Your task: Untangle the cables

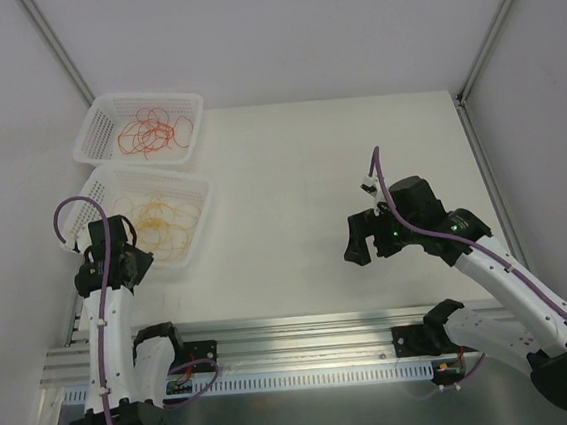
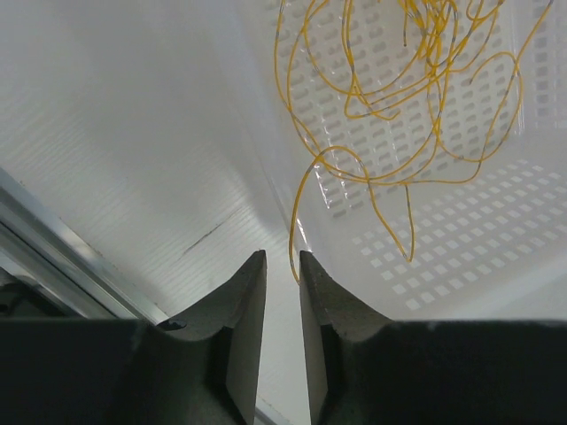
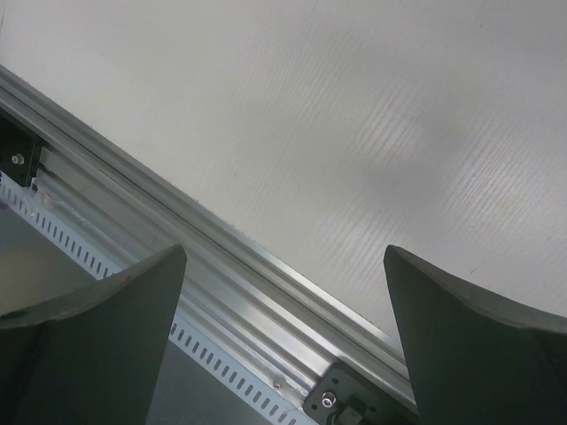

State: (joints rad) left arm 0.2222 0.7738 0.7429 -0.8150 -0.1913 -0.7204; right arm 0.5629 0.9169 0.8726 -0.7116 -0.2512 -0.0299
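Two white baskets stand at the left of the tabletop (image 1: 311, 180). We find the red cables (image 1: 155, 132) looped in the far basket (image 1: 84, 139) and the yellow cables (image 1: 158, 216) in the near basket (image 1: 202, 218). The left gripper (image 2: 283, 258) sits at the near basket's corner, its jaws a narrow slit apart. One yellow strand's end hangs at the slit's mouth, and we see no grip on it. The right gripper (image 3: 285, 257) hovers over the tabletop by the front rail (image 3: 248, 279), jaws wide, holding nothing.

perforated glossy plastic basket (image 2: 461, 221); matt ribbed white table (image 3: 354, 133); brushed aluminium rail (image 3: 221, 274).
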